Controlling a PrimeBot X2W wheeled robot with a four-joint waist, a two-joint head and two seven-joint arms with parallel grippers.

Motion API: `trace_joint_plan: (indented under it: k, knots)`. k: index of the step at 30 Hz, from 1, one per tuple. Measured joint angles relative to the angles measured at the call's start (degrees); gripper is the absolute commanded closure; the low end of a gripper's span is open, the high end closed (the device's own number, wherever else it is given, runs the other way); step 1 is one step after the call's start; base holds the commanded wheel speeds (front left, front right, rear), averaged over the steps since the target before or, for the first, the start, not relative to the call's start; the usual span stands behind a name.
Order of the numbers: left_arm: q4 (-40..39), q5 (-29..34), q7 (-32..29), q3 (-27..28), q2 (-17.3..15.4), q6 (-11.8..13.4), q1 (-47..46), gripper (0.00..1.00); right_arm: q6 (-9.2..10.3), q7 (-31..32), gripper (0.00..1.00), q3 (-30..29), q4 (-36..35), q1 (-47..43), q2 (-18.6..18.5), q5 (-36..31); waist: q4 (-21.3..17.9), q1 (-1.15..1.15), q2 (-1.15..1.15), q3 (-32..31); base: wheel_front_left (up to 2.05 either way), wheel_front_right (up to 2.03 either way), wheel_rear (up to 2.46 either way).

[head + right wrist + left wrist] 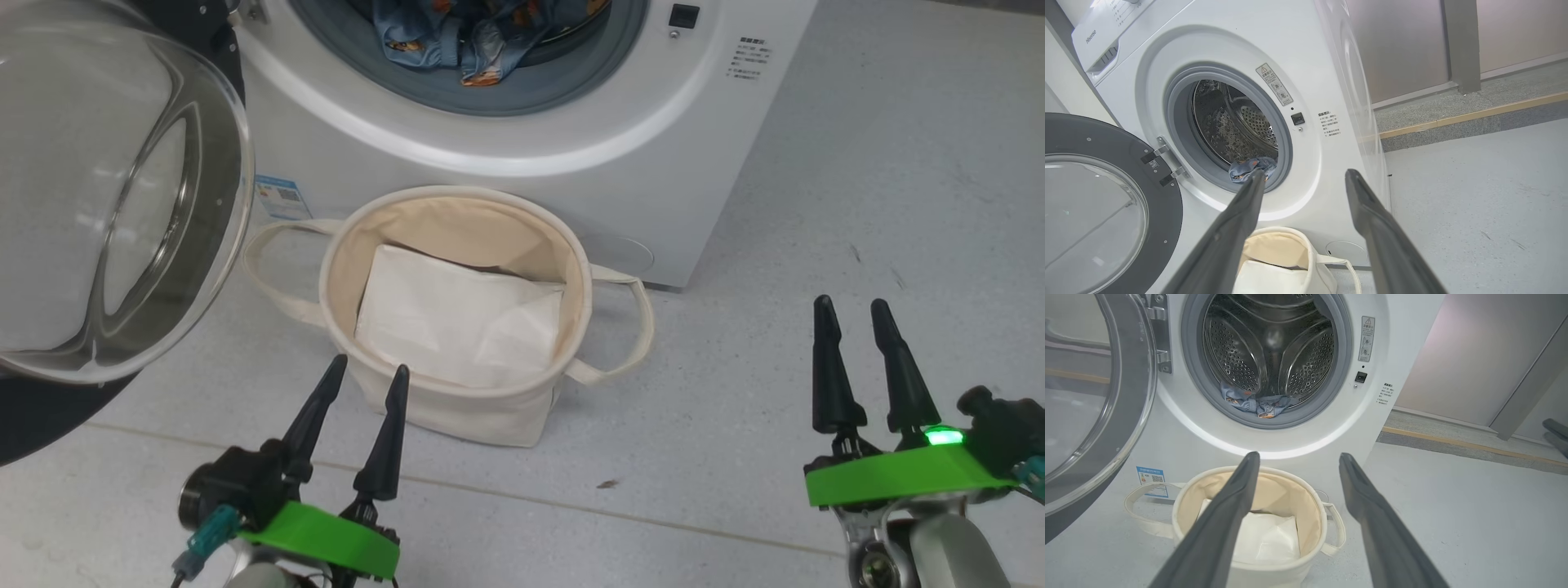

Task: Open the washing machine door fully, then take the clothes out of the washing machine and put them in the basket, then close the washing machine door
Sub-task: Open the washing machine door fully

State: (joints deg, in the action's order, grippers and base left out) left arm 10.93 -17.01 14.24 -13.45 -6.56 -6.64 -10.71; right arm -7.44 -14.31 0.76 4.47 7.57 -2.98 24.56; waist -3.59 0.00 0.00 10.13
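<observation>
the clothes (465, 41) lie in the mouth of the washing machine (653, 163), door (106, 204) swung open at left. the basket (482, 416) stands just below. i see left gripper (370, 364) and right gripper (849, 302) both spread, empty.

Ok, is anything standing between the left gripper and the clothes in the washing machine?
Nothing visible does. The washing machine door is swung open to the left, and the clothes lie at the drum's front lip. The basket stands on the floor below the opening, so the left gripper, jaws open, could pass above it.
</observation>
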Motion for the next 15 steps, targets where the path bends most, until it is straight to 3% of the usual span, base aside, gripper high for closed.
trace_joint_plan:
  k: [15]
  knots:
    - [4.49, 0.79, 0.07, 3.38, 1.25, -0.46, 1.63, 0.0, 0.0, 0.0, 0.0, 0.57, 2.64, -1.47, 0.01, -2.47, -1.46, 0.0, 0.0, -1.84, 0.0, 0.0, 0.0]
